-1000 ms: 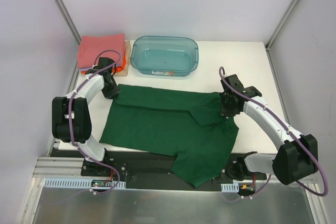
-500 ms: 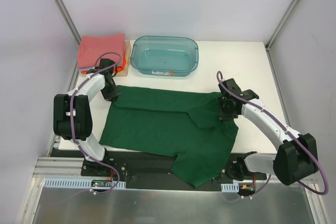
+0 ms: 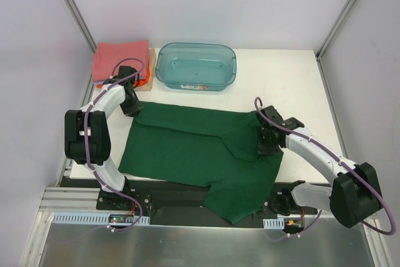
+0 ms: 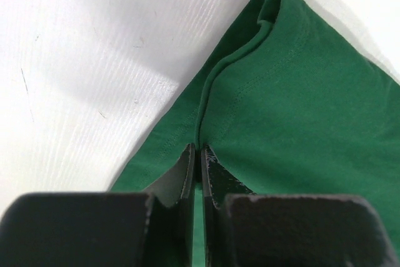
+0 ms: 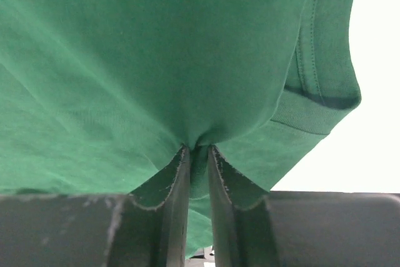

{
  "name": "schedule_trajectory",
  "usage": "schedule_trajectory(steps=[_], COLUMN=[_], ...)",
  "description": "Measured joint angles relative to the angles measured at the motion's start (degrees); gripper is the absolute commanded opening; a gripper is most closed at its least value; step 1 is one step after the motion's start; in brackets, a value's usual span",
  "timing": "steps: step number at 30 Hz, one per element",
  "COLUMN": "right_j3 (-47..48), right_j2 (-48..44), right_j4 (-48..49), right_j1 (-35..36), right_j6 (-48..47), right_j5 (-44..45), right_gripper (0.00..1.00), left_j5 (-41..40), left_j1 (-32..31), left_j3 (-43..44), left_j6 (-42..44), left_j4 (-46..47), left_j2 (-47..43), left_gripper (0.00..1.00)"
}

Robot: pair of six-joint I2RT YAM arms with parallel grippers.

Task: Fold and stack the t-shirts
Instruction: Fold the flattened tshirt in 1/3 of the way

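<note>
Backdrop: white tabletop (image 3: pixel 294 85) between pale walls, with a teal bin (image 3: pixel 195 46) at the far side, well beyond both tools.
Left tool (image 3: pixel 133 105): clenched on the hem of the green shirt (image 3: pixel 187 148). My wrist feed shows the seam running straight into the closed tips (image 4: pixel 199 151). It has barely shifted over the last second.
Right tool (image 3: pixel 265 145): starting to open over a pinch of cloth that bunches up between its fingers (image 5: pixel 197 151). It has travelled toward the arm bases and a little to its left, dragging the sleeve end along.
Green shirt: spread between the two tools, its near part trailing off the tabletop edge behind the right tool.
Meaning: I judge that a fold is under way, with the left tool anchoring a corner while the right one carries its side inward. The shirt is far from squared.
Finished pile: the folded pink shirt (image 3: pixel 120 57) lies just beyond the left tool, with an orange shirt (image 3: pixel 145 81) peeking from under it. Stacking is already begun.
</note>
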Motion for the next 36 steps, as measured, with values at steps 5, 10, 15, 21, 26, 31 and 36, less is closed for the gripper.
schedule_trajectory(steps=[5, 10, 15, 21, 26, 31, 36], right_j3=[-1.6, -2.6, -1.6, 1.2, 2.0, 6.2, 10.1], right_j2=[-0.1, -2.6, -5.2, -8.7, -5.8, 7.3, 18.4], right_j4=[1.4, 3.1, -0.8, -2.1, 4.3, 9.4, 11.7], right_j1=[1.9, 4.0, 5.4, 8.0, 13.2, 15.9, 16.5], right_j6=[-0.1, 0.0, -1.0, -8.3, -17.8, -24.7, -26.7], right_j5=[-1.3, -6.1, -1.5, 0.8, -4.8, -7.3, -6.6], right_gripper=[0.2, 0.41, 0.62, 0.64, 0.64, 0.59, 0.53], left_j5=[-1.1, -1.4, -1.4, 0.9, 7.1, 13.4, 15.9], left_j1=[0.0, 0.0, 0.0, 0.0, 0.0, -0.1, -0.1], left_j3=[0.0, 0.0, -0.1, -2.2, -8.5, -21.0, -29.0], left_j6=[0.0, 0.1, 0.0, -0.5, -1.9, -4.4, -6.3], left_j4=[-0.1, -0.3, -0.8, -1.0, 3.0, 9.2, 11.6], left_j2=[0.3, 0.3, 0.1, -6.8, -19.6, -31.9, -34.1], left_gripper=[0.05, 0.48, 0.9, 0.99, 0.99, 0.99, 0.99])
